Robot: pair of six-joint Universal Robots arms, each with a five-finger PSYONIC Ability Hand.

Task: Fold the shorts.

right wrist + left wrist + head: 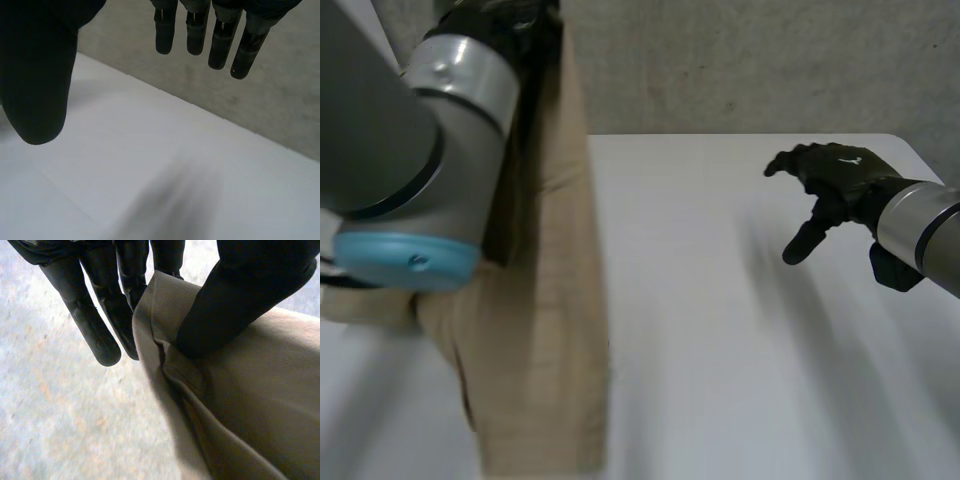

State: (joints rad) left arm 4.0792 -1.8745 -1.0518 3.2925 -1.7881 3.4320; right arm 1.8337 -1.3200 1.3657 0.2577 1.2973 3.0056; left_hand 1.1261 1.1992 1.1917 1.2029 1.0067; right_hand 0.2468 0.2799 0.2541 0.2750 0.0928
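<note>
The tan shorts (555, 330) hang in a long drape at the left, from the raised left arm down to the white table (720, 330). In the left wrist view my left hand (240, 300) pinches an edge of the shorts (260, 405) between its thumb and fingers (125, 315). My right hand (835, 180) hovers over the table's far right, well apart from the cloth. Its fingers (200, 30) are straight, its thumb (35, 85) is spread wide, and nothing is in it.
The table's far edge (740, 136) meets a grey speckled wall (750, 60) beyond. My left arm's grey joint with its blue cap (410, 190) hides the upper left part of the shorts.
</note>
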